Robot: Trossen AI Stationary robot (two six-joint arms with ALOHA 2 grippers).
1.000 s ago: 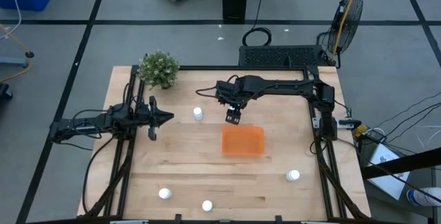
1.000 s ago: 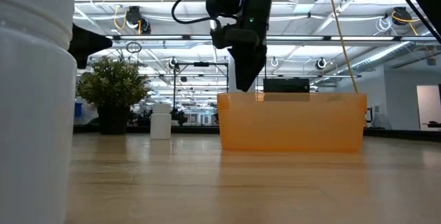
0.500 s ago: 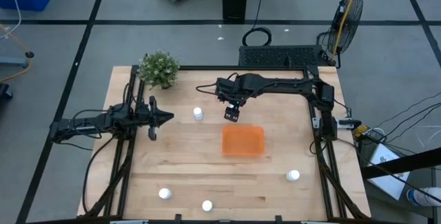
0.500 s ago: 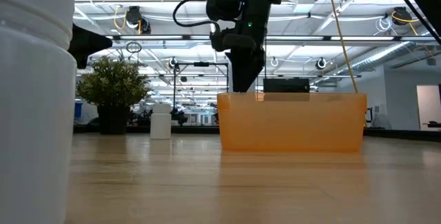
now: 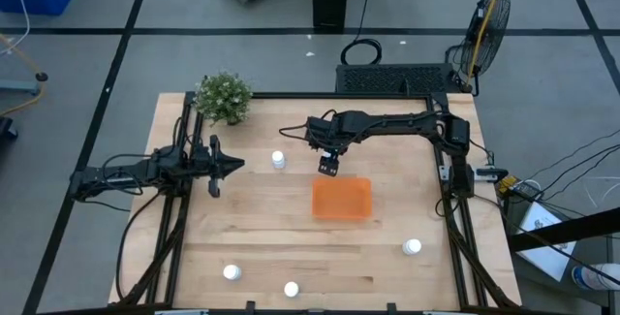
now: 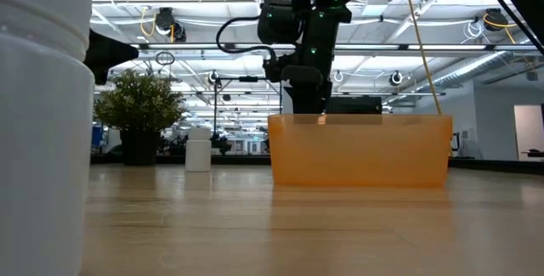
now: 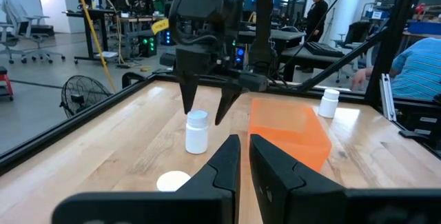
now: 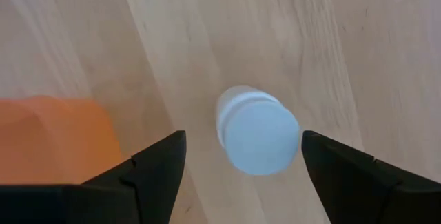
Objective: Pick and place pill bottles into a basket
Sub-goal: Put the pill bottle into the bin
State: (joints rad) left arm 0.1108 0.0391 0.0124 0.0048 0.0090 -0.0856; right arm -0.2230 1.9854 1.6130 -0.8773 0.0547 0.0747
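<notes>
On the table's left side the left gripper (image 5: 233, 165) waits with its two fingers (image 7: 224, 160) nearly together and nothing between them, pointing toward the middle. A potted plant (image 5: 224, 97) stands at the far left corner. Just past the left gripper an upright pill bottle (image 5: 278, 160) stands on the wood, and the right gripper (image 5: 328, 168) hangs above a second bottle (image 8: 257, 129), its jaws spread wide with the white cap between them but untouched. The orange basket (image 5: 341, 199) sits just beside that spot, toward the front. Three more bottles stand well apart near the front edge: one (image 5: 232, 272), another (image 5: 291, 289), and one at the right (image 5: 413, 247).
</notes>
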